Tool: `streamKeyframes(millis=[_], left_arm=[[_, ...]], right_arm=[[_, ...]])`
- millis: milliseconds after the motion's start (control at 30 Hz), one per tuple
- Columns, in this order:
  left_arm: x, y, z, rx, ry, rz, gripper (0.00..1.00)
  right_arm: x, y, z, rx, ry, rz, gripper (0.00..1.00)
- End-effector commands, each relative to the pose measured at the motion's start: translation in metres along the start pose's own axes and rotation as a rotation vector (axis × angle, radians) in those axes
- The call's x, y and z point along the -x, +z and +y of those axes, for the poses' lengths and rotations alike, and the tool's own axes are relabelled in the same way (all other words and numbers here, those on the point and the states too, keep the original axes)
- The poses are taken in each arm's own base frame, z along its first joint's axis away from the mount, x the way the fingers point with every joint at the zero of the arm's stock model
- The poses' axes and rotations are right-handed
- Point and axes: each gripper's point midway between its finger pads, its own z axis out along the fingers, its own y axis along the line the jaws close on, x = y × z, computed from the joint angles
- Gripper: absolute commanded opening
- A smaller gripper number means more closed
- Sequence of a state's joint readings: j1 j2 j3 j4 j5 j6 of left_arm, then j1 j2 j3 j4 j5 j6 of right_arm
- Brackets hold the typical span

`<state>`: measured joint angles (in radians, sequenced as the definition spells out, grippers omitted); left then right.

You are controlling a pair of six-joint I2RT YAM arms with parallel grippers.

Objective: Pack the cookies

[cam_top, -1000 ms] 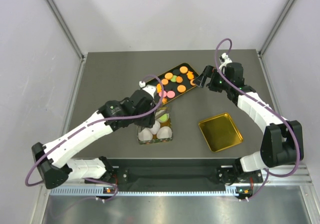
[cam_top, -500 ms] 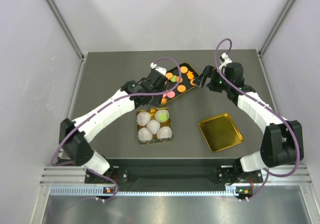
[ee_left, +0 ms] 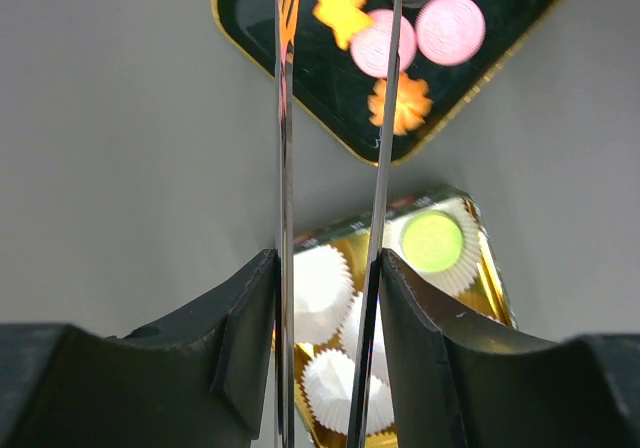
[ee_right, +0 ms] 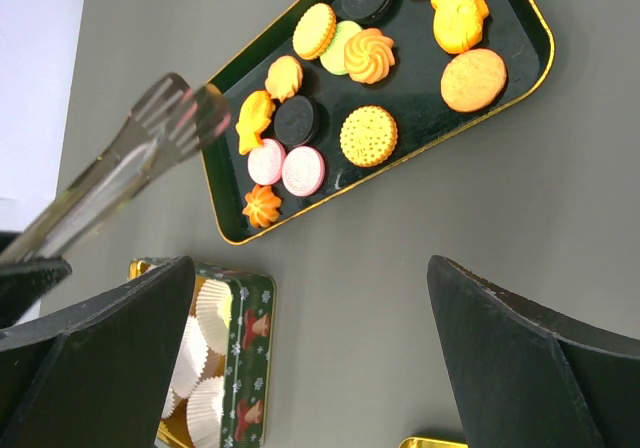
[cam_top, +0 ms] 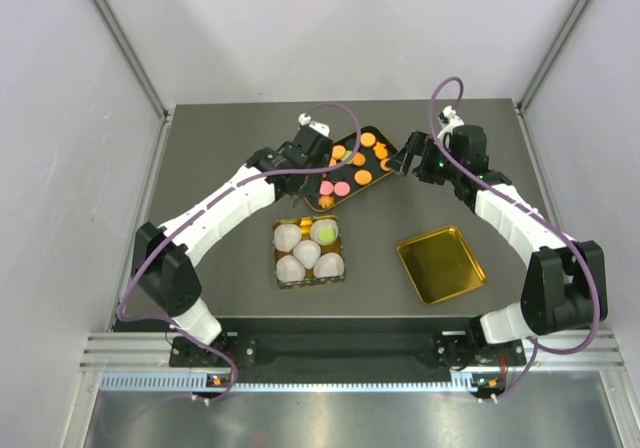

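Observation:
The cookies (cam_top: 348, 168) lie on a black gold-rimmed tray (cam_top: 383, 134), mostly orange, a few pink, green and dark; they also show in the right wrist view (ee_right: 370, 133) and the left wrist view (ee_left: 450, 28). One green cookie (cam_top: 325, 234) sits in a white paper cup in the tin (cam_top: 335, 273). My left gripper (cam_top: 303, 168) (ee_left: 328, 268) is shut on metal tongs (ee_left: 283, 168) (ee_right: 150, 138). The tongs' tips hang empty over the tray's near-left corner. My right gripper (cam_top: 400, 161) (ee_right: 310, 268) is open and empty beside the tray's right end.
The green tin (ee_right: 235, 358) holds several white paper cups (ee_left: 320, 288) and stands just in front of the tray. A gold lid (cam_top: 440, 263) lies at the front right. Grey walls stand on both sides of the table.
My left arm has swung with the tongs from over the tin back to the tray's left corner. The green cookie now shows in a cup. The right arm has not moved.

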<state>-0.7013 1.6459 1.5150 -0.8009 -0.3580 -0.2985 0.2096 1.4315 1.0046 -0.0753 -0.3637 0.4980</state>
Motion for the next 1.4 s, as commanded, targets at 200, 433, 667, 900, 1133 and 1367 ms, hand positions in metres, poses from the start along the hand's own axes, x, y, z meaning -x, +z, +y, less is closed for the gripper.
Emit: streamKeyframes(millis=[200, 433, 667, 900, 1133, 1367], left_arm=[[0.024, 0.025, 0.0, -0.042, -0.024, -0.032, 0.48], [0.019, 0.041, 0.006, -0.024, -0.033, -0.001, 0.48], [0.014, 0.05, 0.006, -0.026, -0.03, 0.016, 0.48], [0.008, 0.055, 0.005, -0.029, -0.025, 0.035, 0.47], [0.006, 0.059, 0.005, -0.027, -0.024, 0.043, 0.43], [0.01, 0.054, 0.008, -0.013, -0.02, 0.028, 0.35]], right_arm=[[0.031, -0.01, 0.027, 0.054, -0.059, -0.077, 1.0], [0.03, -0.009, 0.025, 0.051, -0.059, -0.071, 1.0], [0.03, -0.008, 0.025, 0.05, -0.057, -0.07, 1.0], [0.031, -0.008, 0.024, 0.047, -0.059, -0.07, 1.0], [0.03, -0.008, 0.025, 0.047, -0.057, -0.068, 1.0], [0.03, -0.008, 0.025, 0.046, -0.058, -0.067, 1.0]])
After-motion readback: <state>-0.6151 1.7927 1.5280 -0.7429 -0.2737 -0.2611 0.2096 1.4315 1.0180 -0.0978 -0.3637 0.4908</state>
